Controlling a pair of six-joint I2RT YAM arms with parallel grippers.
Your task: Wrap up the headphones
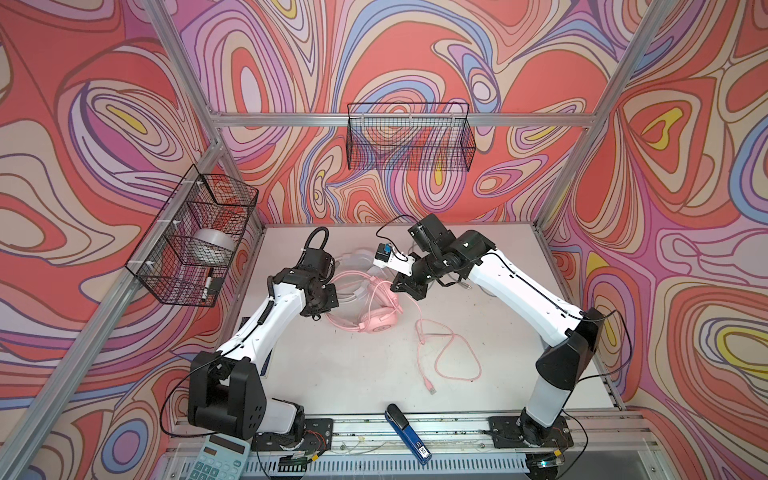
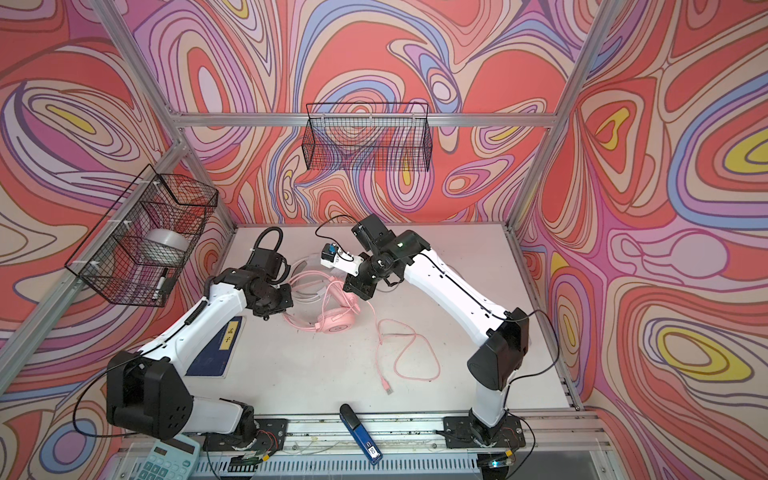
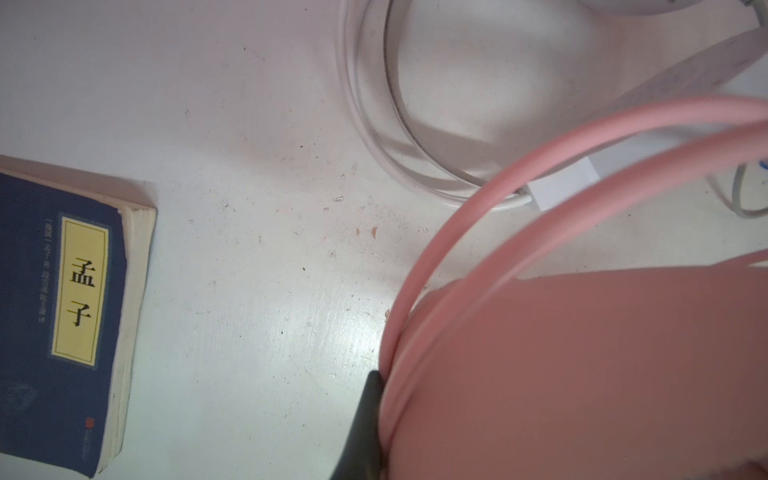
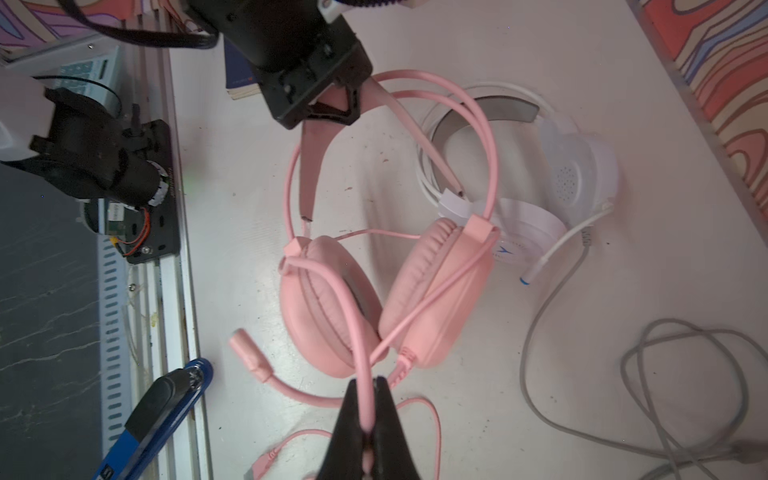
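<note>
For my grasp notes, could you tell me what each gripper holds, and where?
Left gripper: the pink headset, by its flat headband strap. Right gripper: its pink cable, close to the earcups.

Pink headset (image 4: 328,307), cable (image 4: 360,345) unwound, white headset (image 4: 577,178) beside

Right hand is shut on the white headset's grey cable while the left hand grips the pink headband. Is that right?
No. The right hand is shut on the pink cable, not the grey cable, which lies loose on the table; the right wrist view shows it. The left hand does grip the pink headband.
</note>
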